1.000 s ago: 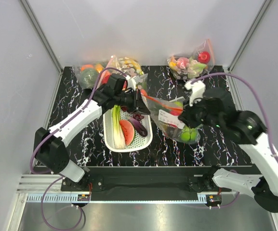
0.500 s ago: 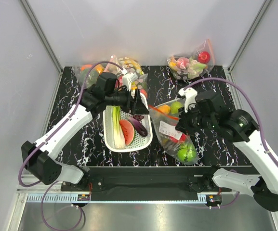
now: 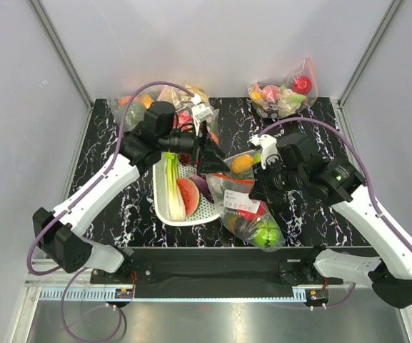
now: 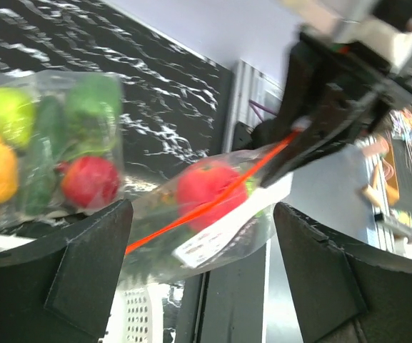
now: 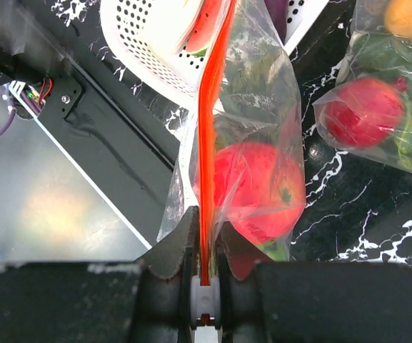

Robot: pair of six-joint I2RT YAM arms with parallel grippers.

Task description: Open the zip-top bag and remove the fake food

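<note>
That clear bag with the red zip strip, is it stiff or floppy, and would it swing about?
Probably floppy: the zip-top bag hangs crumpled from its zip strip, pinched in the right hand. Likely bottom-heavy: the red fruit and green fruit bulge the film below the strip, so it may swing when moved.

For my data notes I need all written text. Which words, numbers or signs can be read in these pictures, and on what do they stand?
White label on the zip-top bag: its print is too small and blurred to read.
No other text can be read in any view.
</note>
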